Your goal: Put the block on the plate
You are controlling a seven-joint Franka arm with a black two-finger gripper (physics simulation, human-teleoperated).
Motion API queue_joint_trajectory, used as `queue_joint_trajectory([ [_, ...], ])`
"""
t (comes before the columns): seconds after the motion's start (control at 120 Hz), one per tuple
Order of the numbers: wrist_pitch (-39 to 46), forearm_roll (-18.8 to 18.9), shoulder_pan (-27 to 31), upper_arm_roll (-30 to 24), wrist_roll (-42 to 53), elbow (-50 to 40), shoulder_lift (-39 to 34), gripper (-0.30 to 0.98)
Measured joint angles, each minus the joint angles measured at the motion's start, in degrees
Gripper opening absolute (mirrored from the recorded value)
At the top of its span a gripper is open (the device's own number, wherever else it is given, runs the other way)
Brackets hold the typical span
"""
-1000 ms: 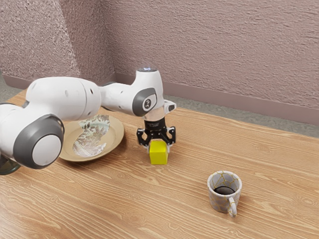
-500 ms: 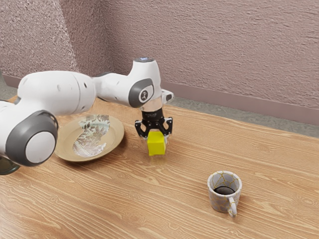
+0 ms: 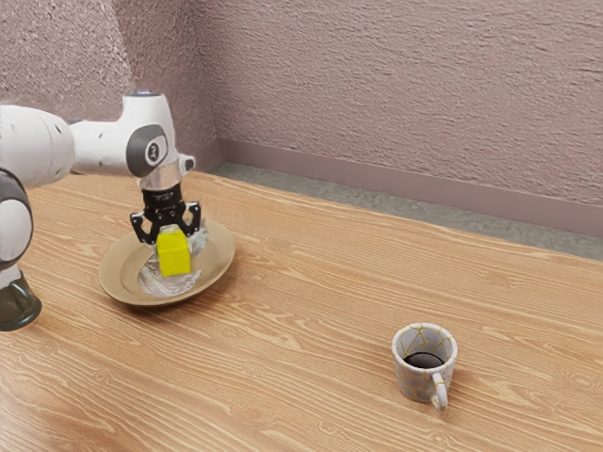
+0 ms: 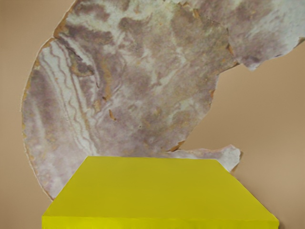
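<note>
Exterior view, left of centre: the yellow cube is grasped by the gripper's closed jaws above the tan plate. Wrist view: flat faces are seen over marbled decoration; presumably light and stiff, best pinched by opposite sides.

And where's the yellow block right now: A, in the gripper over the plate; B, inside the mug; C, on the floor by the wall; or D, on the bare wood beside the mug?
A: the exterior view shows the yellow block between the fingers of the gripper, over the plate.
</note>
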Motion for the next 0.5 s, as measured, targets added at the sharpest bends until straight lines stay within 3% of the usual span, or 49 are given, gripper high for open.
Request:
queue_joint_trajectory([
  [0.292,-0.5,-0.3,-0.2,0.8,0.6,0.5,-0.6,0.56],
  [0.4,-3.8,-0.2,-3.9,1.0,2.0,-0.1,-9.8,0.6],
  [0.5,-7.6,-0.2,-13.7,2.8,6.5,0.3,-19.9,0.63],
])
